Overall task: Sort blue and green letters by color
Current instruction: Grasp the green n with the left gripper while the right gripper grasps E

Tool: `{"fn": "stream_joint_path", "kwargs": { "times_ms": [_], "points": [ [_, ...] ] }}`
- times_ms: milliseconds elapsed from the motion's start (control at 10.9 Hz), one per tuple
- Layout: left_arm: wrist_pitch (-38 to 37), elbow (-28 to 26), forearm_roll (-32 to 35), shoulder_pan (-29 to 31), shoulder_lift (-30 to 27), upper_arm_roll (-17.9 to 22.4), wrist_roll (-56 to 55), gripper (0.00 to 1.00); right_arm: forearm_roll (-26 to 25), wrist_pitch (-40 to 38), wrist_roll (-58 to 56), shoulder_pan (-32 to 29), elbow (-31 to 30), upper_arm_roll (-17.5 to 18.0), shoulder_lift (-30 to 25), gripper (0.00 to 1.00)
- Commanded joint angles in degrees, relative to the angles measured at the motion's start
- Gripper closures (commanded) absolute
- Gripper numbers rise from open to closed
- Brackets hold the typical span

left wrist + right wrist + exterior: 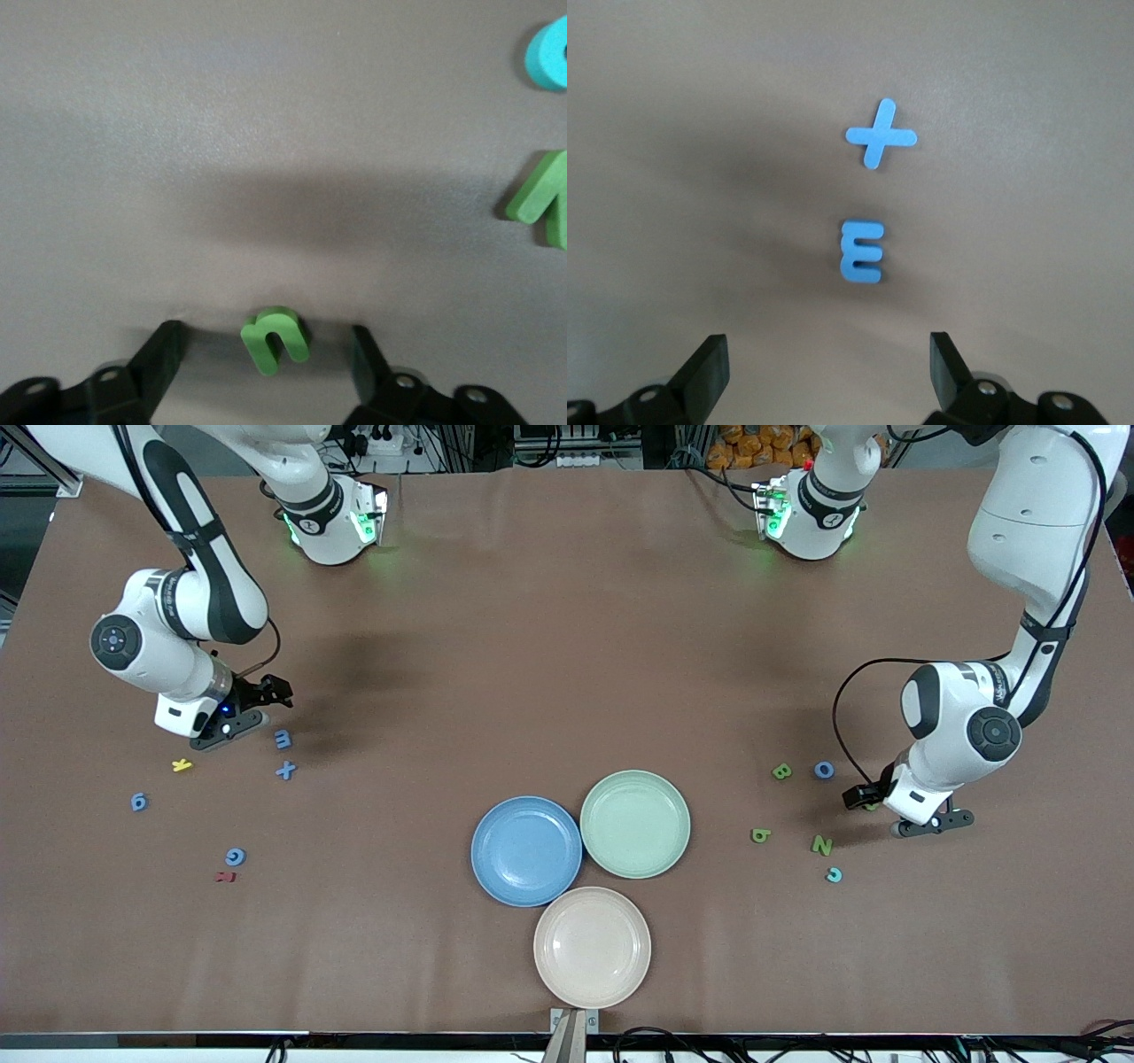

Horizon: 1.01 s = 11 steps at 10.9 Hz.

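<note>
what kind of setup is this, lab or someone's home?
Most likely a robotics lab: a brown-covered table holding foam letters and three plates, with cabling and equipment racks along its edges.

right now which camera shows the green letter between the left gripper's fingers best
The left wrist view: the green letter lies flat between the open fingers of the left gripper, untouched. The front view hides it almost wholly under that gripper. The right wrist view misses it.

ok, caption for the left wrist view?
Left pincer open, fingers astride a small green letter on the brown table.
</note>
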Motion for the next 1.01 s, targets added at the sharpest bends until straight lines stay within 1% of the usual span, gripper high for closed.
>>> {"fn": "stream_joint_path", "kwargs": {
  "times_ms": [0,92,184,276,368,552,920],
  "points": [
    [1.4,-2.4,-0.8,0.4,-2.0,-0.1,-0.3,0.62,-1.0,3.7,-1.1,0.3,0.1,0.0,3.0,0.0],
    [1.4,-2.4,-0.3,0.4,-1.9,-0.1,0.4,0.69,-1.0,3.8,-1.1,0.3,0.2,0.0,3.3,0.0],
    [1.4,-2.3,0.0,0.3,-1.8,-0.1,0.5,0.74,-1.0,3.9,-1.1,0.4,0.2,0.0,4.0,0.0],
    [1.4,-2.2,0.1,0.3,-1.7,-0.1,0.6,0.83,-1.0,4.2,-1.1,0.4,0.0,0.1,4.3,0.0],
    [1.4,-2.0,0.3,0.3,-1.6,-0.1,0.8,0.85,-1.0,4.5,-1.1,0.5,-0.1,0.1,4.8,0.0],
    [1.3,-1.2,0.3,0.0,-2.0,-0.1,0.9,0.9,-1.0,11.4,-1.1,0.5,-2.3,0.1,5.6,0.0],
    [1.2,-1.0,0.3,0.0,-1.9,-0.1,1.1,0.94,-1.1,13.2,-1.1,0.4,-2.1,0.0,7.2,0.0]
  ]
}}
